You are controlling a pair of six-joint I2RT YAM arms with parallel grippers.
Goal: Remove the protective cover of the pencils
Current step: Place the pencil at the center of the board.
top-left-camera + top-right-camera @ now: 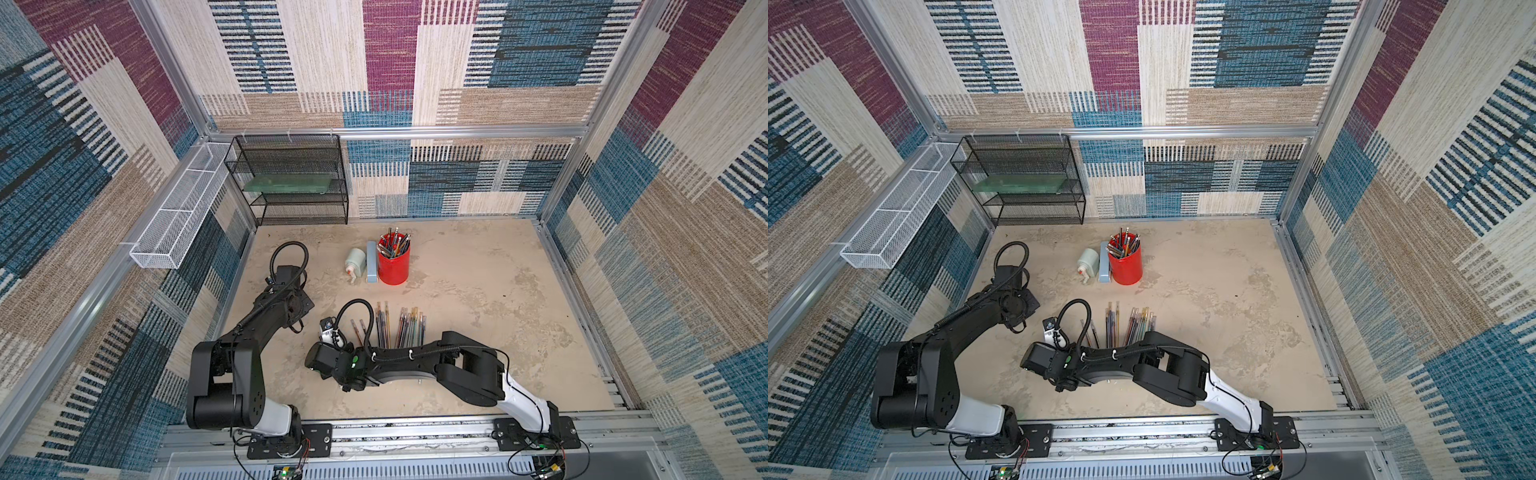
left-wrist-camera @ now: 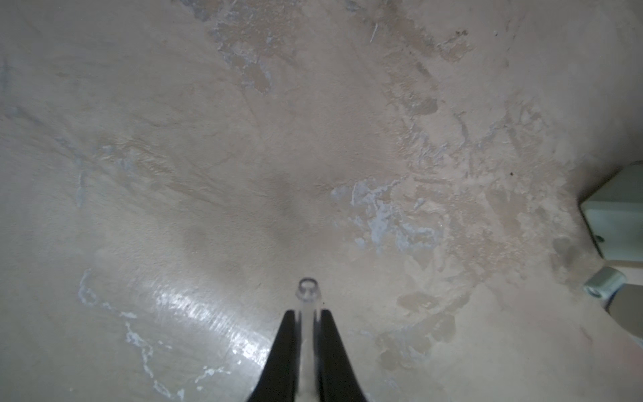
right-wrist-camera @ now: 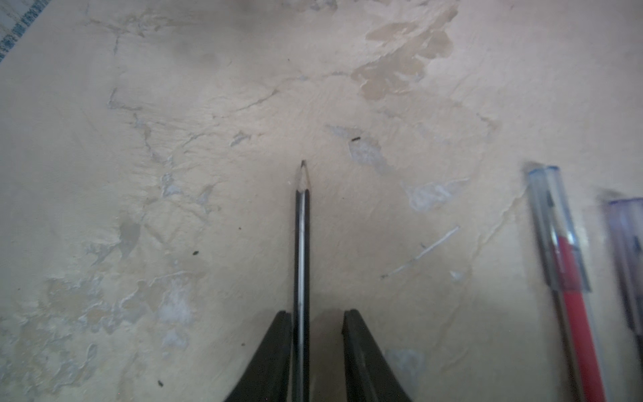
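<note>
While left fingers [image 2: 278,348] pinch cap [image 2: 307,296] | right fingers [image 3: 362,355] gape beside pencil [image 3: 302,243]

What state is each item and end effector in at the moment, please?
Left end effector: shut on a clear cover.
Right end effector: open, a bare black pencil between its jaws.
Red cup: upright, holding loose pencils.
Table pencils: lying flat in rows, covers on.

Twin overhead views; wrist cameras close above tabletop [image 2: 208,139].
</note>
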